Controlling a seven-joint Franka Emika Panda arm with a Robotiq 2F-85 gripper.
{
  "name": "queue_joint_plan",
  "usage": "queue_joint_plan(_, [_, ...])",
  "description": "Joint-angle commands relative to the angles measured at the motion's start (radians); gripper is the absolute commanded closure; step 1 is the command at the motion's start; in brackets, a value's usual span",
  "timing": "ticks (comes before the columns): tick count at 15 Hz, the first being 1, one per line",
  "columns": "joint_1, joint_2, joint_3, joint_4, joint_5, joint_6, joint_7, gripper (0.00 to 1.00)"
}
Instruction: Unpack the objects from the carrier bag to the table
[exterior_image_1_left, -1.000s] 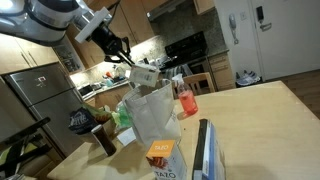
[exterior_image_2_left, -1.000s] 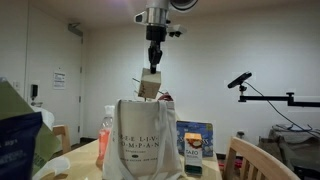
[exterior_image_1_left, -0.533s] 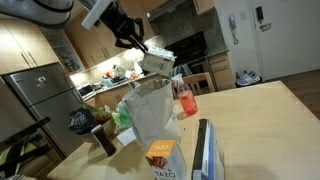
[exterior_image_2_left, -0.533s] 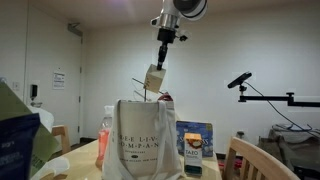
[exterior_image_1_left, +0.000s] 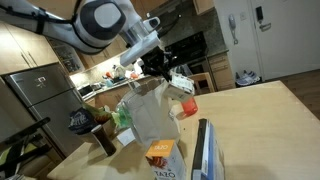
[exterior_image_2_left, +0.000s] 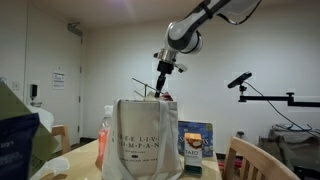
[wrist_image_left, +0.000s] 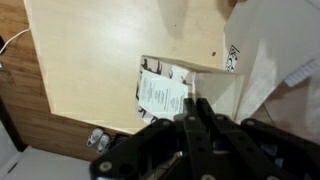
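Note:
A white carrier bag (exterior_image_1_left: 150, 115) with dark lettering stands upright on the wooden table (exterior_image_1_left: 250, 110); it also shows in the other exterior view (exterior_image_2_left: 140, 145) and at the right of the wrist view (wrist_image_left: 272, 60). My gripper (exterior_image_1_left: 168, 72) is shut on a small white box (exterior_image_1_left: 181, 85) with a printed label. It holds the box just past the bag's rim, above the table. In the wrist view the box (wrist_image_left: 160, 95) hangs from the closed fingers (wrist_image_left: 192, 108) over the tabletop. In an exterior view the box (exterior_image_2_left: 160, 91) sits level with the bag's handles.
An orange tea box (exterior_image_1_left: 160, 152) and a tall dark book-like pack (exterior_image_1_left: 205, 150) stand in front of the bag. A red bottle (exterior_image_1_left: 188, 105) stands behind it. A dark cup (exterior_image_1_left: 104, 138) stands near the table's edge. A chair back (exterior_image_2_left: 255, 160) is close by.
My gripper has carried the white box from high above the bag down and sideways, to just beyond the bag's rim. The arm has swung over with it.

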Motion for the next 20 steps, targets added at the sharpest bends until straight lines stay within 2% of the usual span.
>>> queue_joint_plan(1, [-0.015,0.026,0.016,0.005,0.001,0.003,0.009,0.92])
queue_joint_plan(7, [-0.021,0.073,0.026,0.031,0.01,0.014,0.011,0.92])
queue_joint_plan(8, [-0.021,0.073,0.026,0.032,0.01,0.014,0.011,0.98])
queue_joint_plan(13, [-0.105,0.115,0.148,0.045,0.173,0.014,-0.156,0.98])
queue_joint_plan(15, [-0.129,0.138,0.177,0.057,0.236,-0.005,-0.214,0.98])
queue_joint_plan(20, [-0.156,0.184,0.182,0.074,0.302,-0.05,-0.276,0.98])
